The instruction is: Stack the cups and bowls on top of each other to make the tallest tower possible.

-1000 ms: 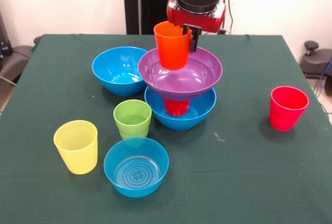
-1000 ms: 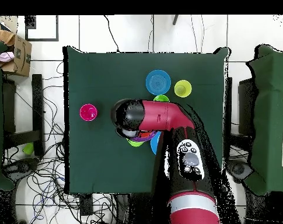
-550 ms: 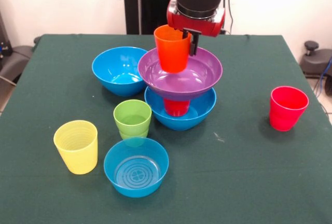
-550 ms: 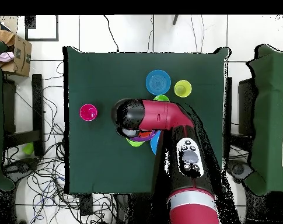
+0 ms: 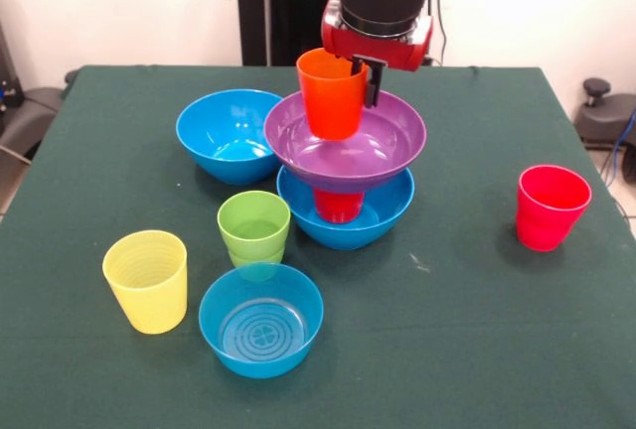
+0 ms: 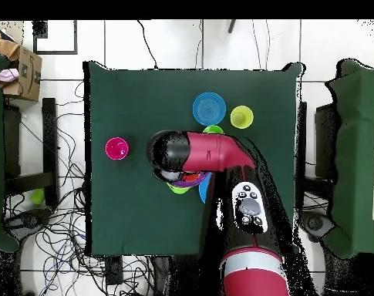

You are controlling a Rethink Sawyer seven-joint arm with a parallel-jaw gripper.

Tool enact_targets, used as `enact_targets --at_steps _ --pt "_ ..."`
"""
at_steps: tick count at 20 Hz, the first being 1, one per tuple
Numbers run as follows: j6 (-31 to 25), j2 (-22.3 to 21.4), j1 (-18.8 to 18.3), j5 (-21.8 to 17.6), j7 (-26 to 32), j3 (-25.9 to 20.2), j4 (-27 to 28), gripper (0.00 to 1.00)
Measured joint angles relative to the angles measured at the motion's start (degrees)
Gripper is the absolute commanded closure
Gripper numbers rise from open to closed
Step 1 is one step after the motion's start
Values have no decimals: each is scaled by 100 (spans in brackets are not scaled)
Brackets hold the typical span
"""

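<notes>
In the pincer (image 5: 364, 79), orange cup (image 5: 330, 92) hangs over purple bowl (image 5: 388, 146).

Bright, even light from above; soft, faint shadows hug the bowls on the tabletop (image 5: 467, 340); plastic shows mild glare.

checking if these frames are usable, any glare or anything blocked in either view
Front view: soft even light, faint shadows, small glossy highlights on the purple bowl; cups and bowls all sharp. Overhead view: the arm covers most of the tower.
</notes>
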State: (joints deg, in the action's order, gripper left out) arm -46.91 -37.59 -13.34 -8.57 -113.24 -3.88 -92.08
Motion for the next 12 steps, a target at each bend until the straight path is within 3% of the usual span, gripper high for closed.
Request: enact_targets --at_steps 12 --pt "0 69 149 33 0 2 76 100"
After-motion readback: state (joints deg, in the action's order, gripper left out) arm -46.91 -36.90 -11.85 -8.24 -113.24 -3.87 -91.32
